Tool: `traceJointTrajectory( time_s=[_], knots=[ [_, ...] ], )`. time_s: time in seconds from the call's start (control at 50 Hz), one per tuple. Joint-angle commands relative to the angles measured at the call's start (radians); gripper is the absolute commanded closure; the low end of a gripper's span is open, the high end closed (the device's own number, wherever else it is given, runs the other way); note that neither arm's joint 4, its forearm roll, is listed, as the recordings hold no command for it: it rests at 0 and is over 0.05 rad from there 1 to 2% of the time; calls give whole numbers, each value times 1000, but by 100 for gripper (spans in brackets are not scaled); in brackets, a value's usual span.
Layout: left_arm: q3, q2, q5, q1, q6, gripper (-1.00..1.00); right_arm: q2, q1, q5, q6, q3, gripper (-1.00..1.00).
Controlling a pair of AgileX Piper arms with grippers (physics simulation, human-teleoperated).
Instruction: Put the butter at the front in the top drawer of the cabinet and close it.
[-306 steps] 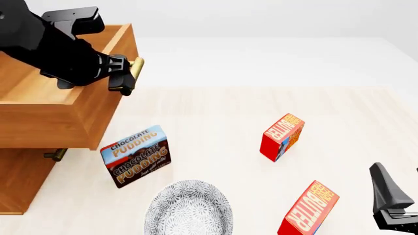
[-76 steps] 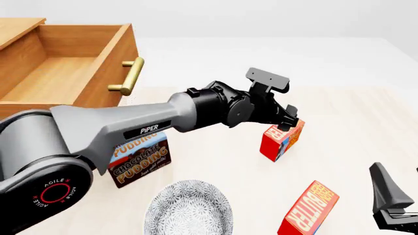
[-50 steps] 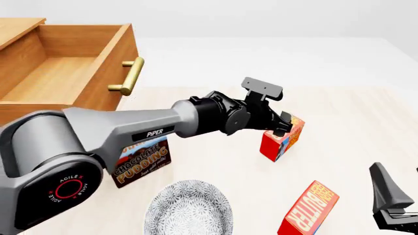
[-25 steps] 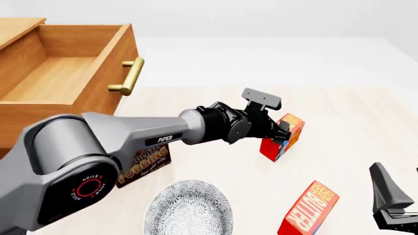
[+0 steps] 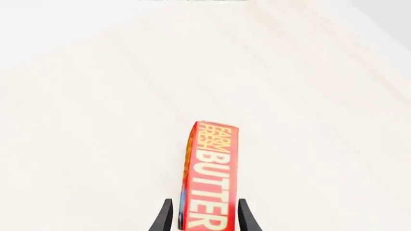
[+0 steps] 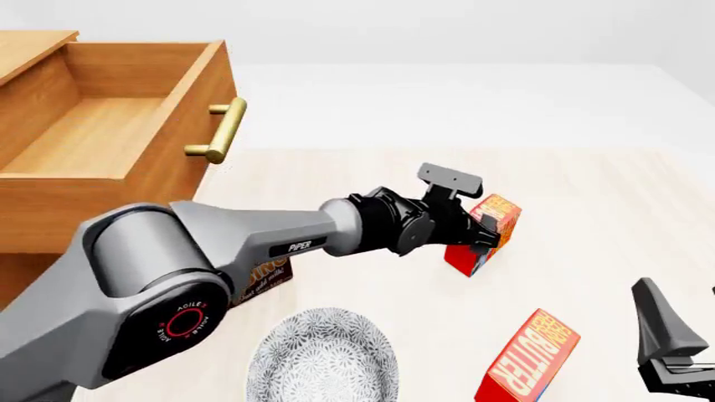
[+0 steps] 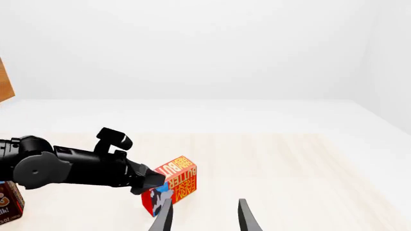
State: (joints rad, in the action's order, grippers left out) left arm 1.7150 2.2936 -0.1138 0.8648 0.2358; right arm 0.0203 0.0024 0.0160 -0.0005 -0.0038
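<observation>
The left gripper reached across the pale wooden table to the small red butter carton farther from the camera. Its two black fingers sat one on each side of the carton, close by it, but whether they squeezed it could not be told. The honey-brown wooden top drawer of the big cabinet stood open, well apart. The right gripper hung with its jaws apart, holding nothing.

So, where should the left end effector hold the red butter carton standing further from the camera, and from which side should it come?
Grip the red butter carton across its two broad faces, near the blue end. It stands on edge, so the left end effector comes down from above, one finger on each face.
</observation>
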Motion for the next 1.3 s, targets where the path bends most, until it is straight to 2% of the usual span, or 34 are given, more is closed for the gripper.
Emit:
traceJointTrajectory(
  time_s=[0.02, 0.38, 0.74, 0.76, 1.08, 1.1, 1.18, 1.3],
  knots=[
    [3, 43, 9, 9, 15, -100, -4, 0, -3, 0, 1, -100],
    [51, 109, 9, 23, 26, -100, -4, 0, -3, 0, 1, -100],
    [160, 179, -45, 22, 21, -100, -4, 0, -3, 0, 1, -100],
    [165, 180, -47, 21, 20, 100, -4, 0, -3, 0, 1, -100],
    [151, 105, -82, 16, -12, 100, -4, 0, -3, 0, 1, -100],
    [115, 25, -111, 16, -31, 100, -4, 0, -3, 0, 1, -100],
    [86, -21, -121, 21, -37, 100, -4, 0, -3, 0, 1, -100],
    [1, -161, -138, 32, -44, 100, -4, 0, -3, 0, 1, -100]
  ],
)
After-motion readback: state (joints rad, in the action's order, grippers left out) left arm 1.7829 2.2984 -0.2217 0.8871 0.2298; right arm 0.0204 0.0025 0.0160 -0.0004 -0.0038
